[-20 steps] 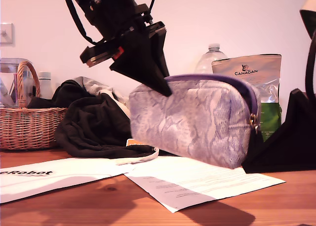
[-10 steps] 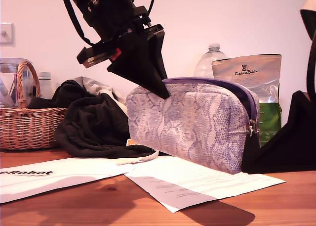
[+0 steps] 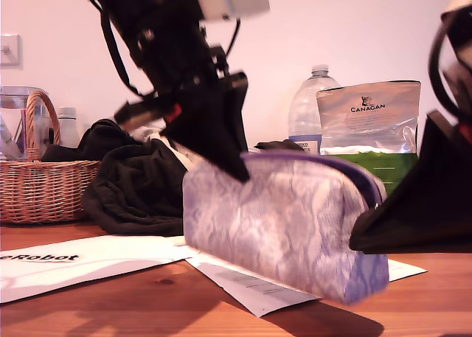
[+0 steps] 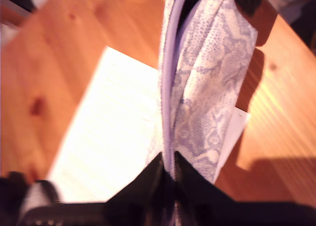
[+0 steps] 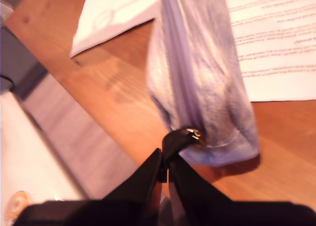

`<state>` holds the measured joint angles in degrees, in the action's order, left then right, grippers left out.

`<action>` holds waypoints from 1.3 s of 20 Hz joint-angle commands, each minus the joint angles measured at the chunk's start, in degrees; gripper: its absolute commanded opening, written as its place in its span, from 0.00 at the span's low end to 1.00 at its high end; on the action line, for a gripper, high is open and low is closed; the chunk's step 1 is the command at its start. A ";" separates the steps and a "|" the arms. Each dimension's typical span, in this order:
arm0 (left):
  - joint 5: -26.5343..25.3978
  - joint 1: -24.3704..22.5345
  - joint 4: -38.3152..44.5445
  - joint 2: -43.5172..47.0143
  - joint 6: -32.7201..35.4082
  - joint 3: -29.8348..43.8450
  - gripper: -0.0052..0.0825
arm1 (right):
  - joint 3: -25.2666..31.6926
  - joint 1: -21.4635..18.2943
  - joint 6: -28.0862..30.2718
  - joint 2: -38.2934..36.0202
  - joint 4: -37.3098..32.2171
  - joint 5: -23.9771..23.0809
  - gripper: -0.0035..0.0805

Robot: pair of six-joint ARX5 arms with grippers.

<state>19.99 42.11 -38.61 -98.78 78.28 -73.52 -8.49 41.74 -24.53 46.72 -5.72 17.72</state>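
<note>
Soft zip pouch (image 3: 284, 223), lilac snakeskin print, hung tilted over the printed sheets (image 3: 251, 289) on the wooden table (image 3: 110, 307); contact with them could not be told. My first gripper (image 4: 168, 162) was clamped on its zip seam at one end, my second gripper (image 5: 164, 165) on the zip pull (image 5: 181, 136) at the other. Judged light, limp and prone to sag; best taken by seam or pull. Behind stood a basket (image 3: 44, 186), dark clothing (image 3: 140, 189), a bottle (image 3: 308, 112) and a foil bag (image 3: 369, 116).
</note>
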 commanded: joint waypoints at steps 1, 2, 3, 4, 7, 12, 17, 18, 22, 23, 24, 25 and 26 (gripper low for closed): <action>0.09 -0.11 0.72 -0.31 0.13 -0.87 0.03 | -1.81 0.20 -2.40 -0.13 0.42 0.52 0.03; 0.09 -0.15 0.98 -0.37 0.13 -0.87 0.03 | -2.43 0.20 -3.58 -0.13 0.46 1.22 0.03; 0.07 -0.26 1.40 -0.63 0.13 -0.87 0.03 | -3.08 0.20 -4.46 -0.13 0.42 2.03 0.03; -0.22 -0.39 1.53 -0.87 0.13 -0.87 0.03 | -3.89 0.17 -5.27 -0.13 0.44 3.30 0.03; -0.61 -0.37 1.57 -1.86 0.13 -0.87 0.03 | -6.12 0.13 -9.22 -0.13 0.61 6.05 0.03; -1.64 -0.37 2.86 -2.86 -0.07 -0.85 0.03 | -7.06 0.09 -18.03 -0.13 2.29 6.47 0.03; -3.15 -0.37 3.91 -3.17 -0.07 -0.85 0.03 | -7.17 -0.83 -24.92 -0.17 2.47 7.34 0.03; -3.21 -0.35 3.98 -3.17 -0.07 -0.85 0.03 | -7.30 -1.51 -25.29 -0.17 2.32 7.32 0.03; -4.52 0.07 4.02 -3.21 -0.07 -0.85 0.03 | -7.41 -4.57 -30.18 -0.17 -0.15 8.79 0.03; -4.68 0.07 4.07 -3.21 -0.07 -0.85 0.03 | -7.41 -5.18 -31.28 -0.17 -1.55 9.46 0.03; -4.70 0.07 4.09 -3.21 -0.07 -0.85 0.03 | -7.41 -5.66 -32.28 -0.17 -3.76 10.38 0.03; -4.68 0.11 4.11 -3.23 -0.07 -0.85 0.03 | -7.41 -6.12 -33.11 -0.17 -5.33 10.95 0.03; -4.96 0.42 4.28 -3.23 -0.07 -0.85 0.03 | -7.41 -6.38 -34.25 -0.17 -7.52 10.93 0.03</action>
<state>15.11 41.98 -34.65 -100.64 78.24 -73.52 -14.57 35.59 -57.98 46.74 -10.52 28.18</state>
